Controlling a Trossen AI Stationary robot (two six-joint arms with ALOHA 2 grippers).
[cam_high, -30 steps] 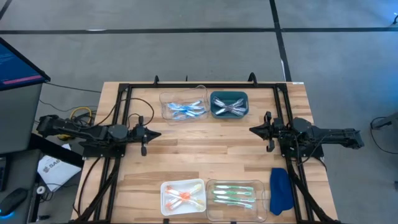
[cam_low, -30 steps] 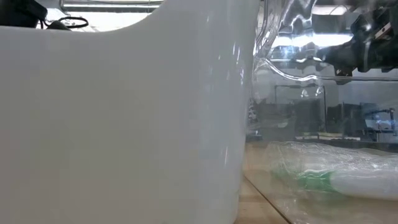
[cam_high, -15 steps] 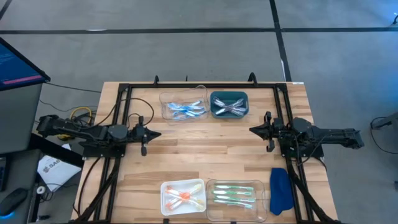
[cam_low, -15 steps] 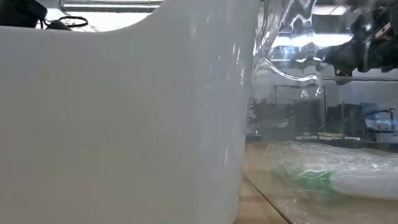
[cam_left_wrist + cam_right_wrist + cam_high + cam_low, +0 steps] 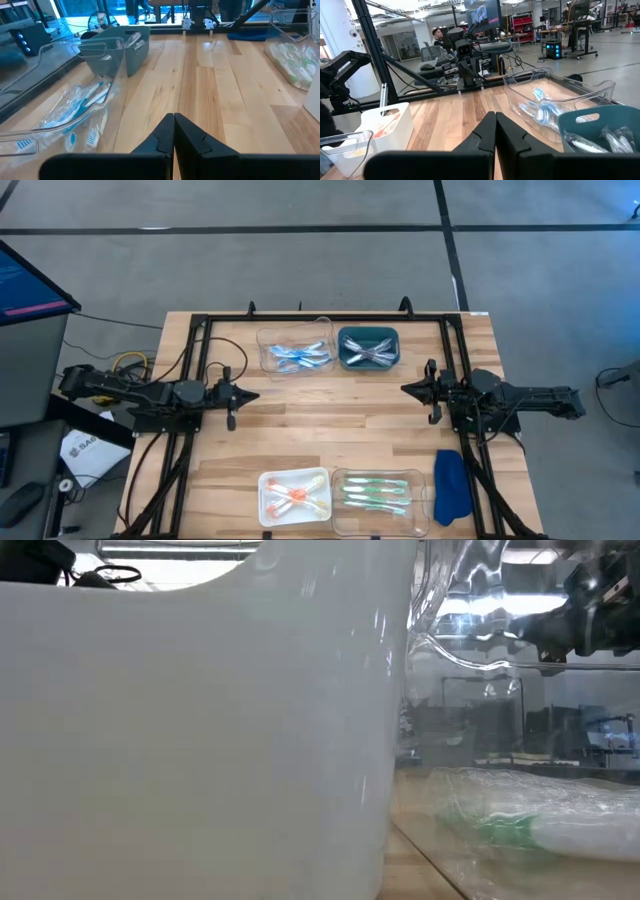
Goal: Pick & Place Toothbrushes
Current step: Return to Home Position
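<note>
blue cloth (image 5: 451, 485) near right edge of wooden table (image 5: 330, 415) | monitor (image 5: 25, 280) beyond left edge

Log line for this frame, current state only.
left gripper: shut, holding nothing, table's left side | right gripper: shut, holding nothing, table's right side | thin plastic toothbrushes: inside four small plastic bins

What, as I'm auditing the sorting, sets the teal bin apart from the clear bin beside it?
The teal bin is opaque; the clear bin is see-through. The teal bin holds white-grey toothbrushes, the clear bin light blue toothbrushes. In the high view the teal bin lies to the right of the clear bin. Both sit side by side and hold toothbrushes.
</note>
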